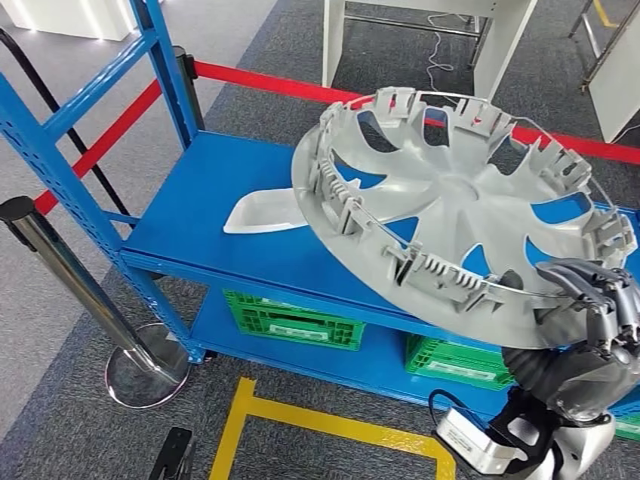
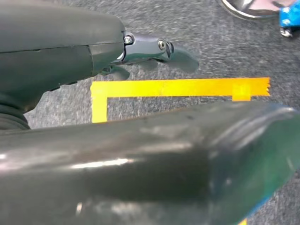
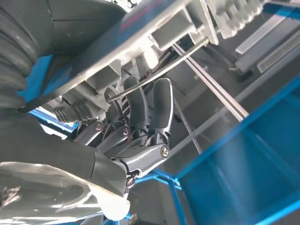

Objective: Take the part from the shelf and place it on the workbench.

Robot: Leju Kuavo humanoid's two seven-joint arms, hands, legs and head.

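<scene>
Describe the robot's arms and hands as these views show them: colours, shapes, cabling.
The right hand has dark grey segmented fingers with rounded tips and shiny metal pins at the knuckles, behind a dark ribbed wrist cover. Its forearm is glossy silver, with a black cable looped beside a white module. The left hand shows the same dark grey fingers with metal pins, a smooth dark cover and a thick glossy grey thumb.

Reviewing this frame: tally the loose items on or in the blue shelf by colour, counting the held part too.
Grey: 1, the wheel cover, held by the right hand
White: 1, the panel on the upper shelf board
Green: 2, crates on the lower board; a third green bit at the right edge is unclear
Total: 4
</scene>
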